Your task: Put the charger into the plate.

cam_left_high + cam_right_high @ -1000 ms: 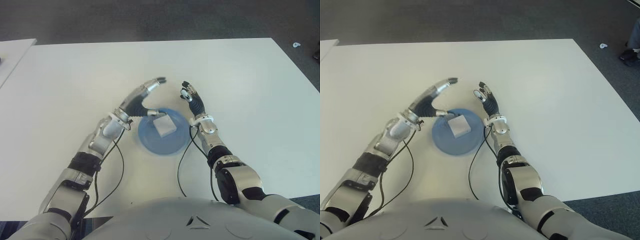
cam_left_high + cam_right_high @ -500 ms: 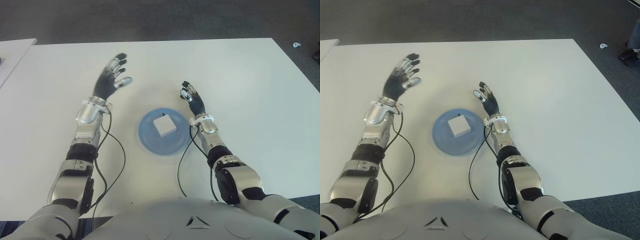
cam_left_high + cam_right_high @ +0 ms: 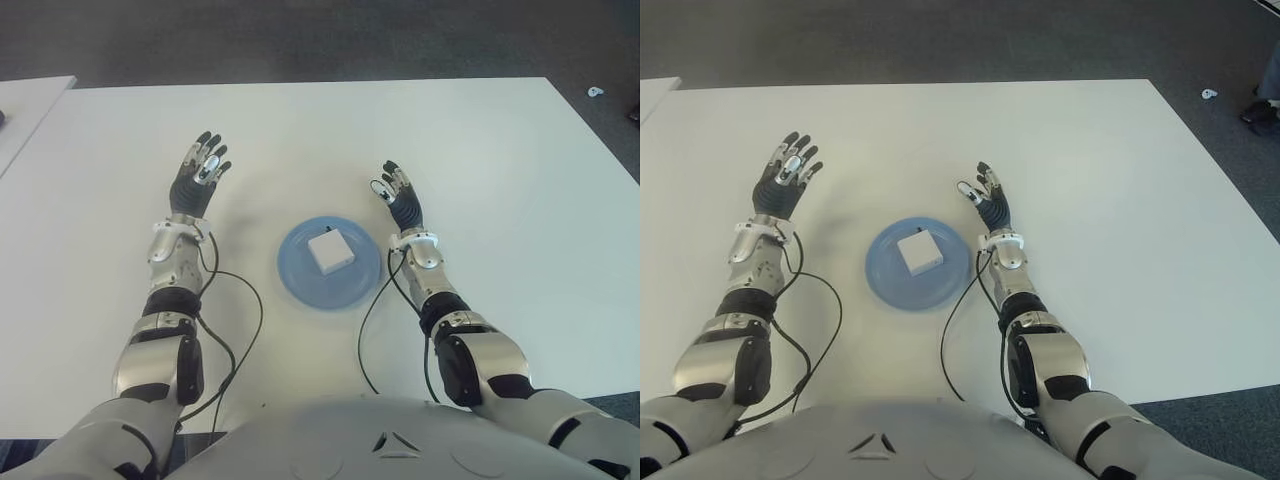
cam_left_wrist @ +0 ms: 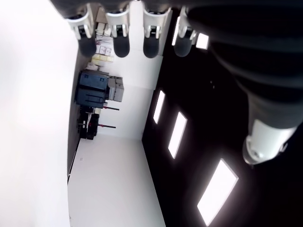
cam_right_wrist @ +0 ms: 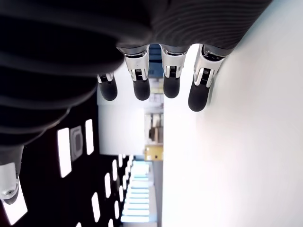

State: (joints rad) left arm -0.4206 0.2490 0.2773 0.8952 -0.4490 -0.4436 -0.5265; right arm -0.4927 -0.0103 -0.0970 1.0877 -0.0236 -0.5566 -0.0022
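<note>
A white square charger [image 3: 329,250] lies in the blue plate [image 3: 300,281] at the middle of the white table [image 3: 480,150]. My left hand [image 3: 199,175] shows well to the left of the plate, fingers spread and holding nothing. To the right of the plate shows my right hand [image 3: 398,198], its fingers straight and holding nothing. Both wrist views show only extended fingers [image 4: 120,45] [image 5: 170,87] with nothing between them.
A second white table's corner [image 3: 25,105] shows at the far left. Dark carpet [image 3: 300,40] lies beyond the table's far edge. Black cables [image 3: 235,330] hang from both forearms over the table's near part.
My left hand has left the charger in the plate and swung out to the left, then drawn back a little. The right hand has shifted slightly right.
</note>
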